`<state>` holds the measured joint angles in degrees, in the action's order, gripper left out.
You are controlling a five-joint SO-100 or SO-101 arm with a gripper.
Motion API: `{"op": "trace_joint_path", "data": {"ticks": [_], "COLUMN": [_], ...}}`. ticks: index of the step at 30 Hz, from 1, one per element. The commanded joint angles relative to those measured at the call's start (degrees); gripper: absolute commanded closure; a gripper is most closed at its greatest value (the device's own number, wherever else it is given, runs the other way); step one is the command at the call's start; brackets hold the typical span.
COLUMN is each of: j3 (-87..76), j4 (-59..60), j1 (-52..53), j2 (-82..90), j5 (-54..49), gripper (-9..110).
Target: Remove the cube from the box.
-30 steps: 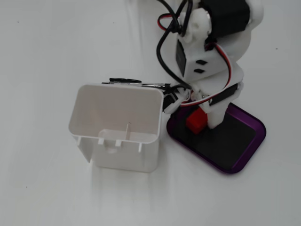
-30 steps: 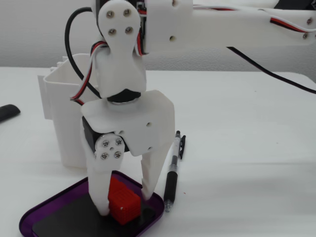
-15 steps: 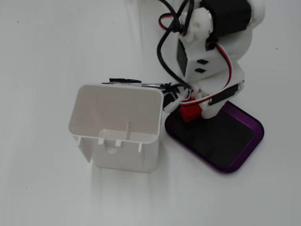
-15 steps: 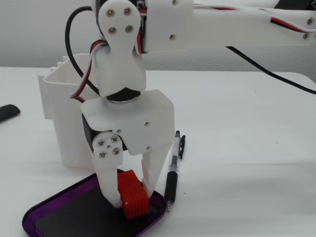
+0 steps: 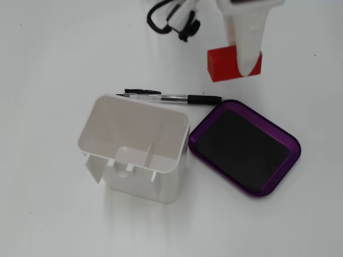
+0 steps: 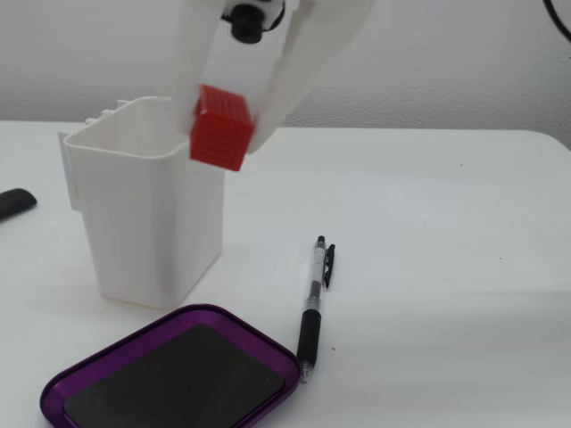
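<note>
The red cube (image 5: pixel 221 64) (image 6: pixel 220 129) with a studded face is clamped between the white fingers of my gripper (image 5: pixel 241 64) (image 6: pixel 225 132). In a fixed view the cube hangs in the air, level with the white container's rim. The purple tray (image 5: pixel 241 144) (image 6: pixel 178 379) lies flat on the table with nothing on its black inner surface. In a fixed view the cube and gripper are beyond the tray's far edge, past the pen. The gripper's second finger is partly hidden behind the first in that view.
A tall white container with inner dividers (image 5: pixel 134 155) (image 6: pixel 147 214) stands beside the tray. A clear pen with a black grip (image 5: pixel 177 98) (image 6: pixel 312 303) lies between tray and cube. Black cable (image 5: pixel 166 19) sits at the far edge. A dark object (image 6: pixel 13 203) lies at the left.
</note>
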<state>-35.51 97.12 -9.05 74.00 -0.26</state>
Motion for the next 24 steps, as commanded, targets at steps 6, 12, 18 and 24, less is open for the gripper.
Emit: {"op": "trace_joint_path", "data": {"ticks": [6, 12, 18, 24], "j3": [-33.93, -68.99, -87.54, -90.18], "j4": [-6.5, -24.61, -35.77, -38.94], "j1": [-0.44, -0.97, -2.37, -2.11], "j2": [25.75, 36.12, 40.08, 40.25], "j5": [4.39, 4.66, 4.22, 3.96], "gripper": [102, 102, 102, 102]}}
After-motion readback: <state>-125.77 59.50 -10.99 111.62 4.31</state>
